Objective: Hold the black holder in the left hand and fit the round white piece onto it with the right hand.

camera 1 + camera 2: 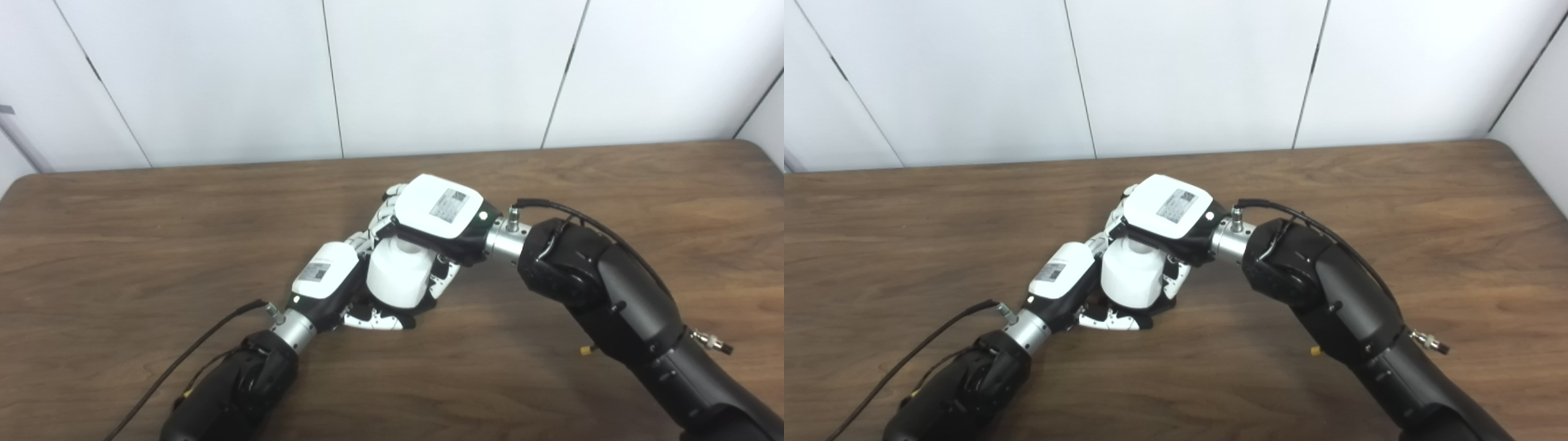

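I count one round white piece [398, 275], one black holder [1165, 301] barely peeking out beneath it, my two hands, left hand [324, 278] and right hand [438, 211], and one table [122, 245].

Mid-counter [1335, 184], the left hand [1062, 275] and right hand [1167, 211] both close around a round white plastic piece [1130, 275] between them; the black holder is hidden.

Round white piece [398, 275] sits between left robot hand [327, 285] and right robot hand [438, 214].
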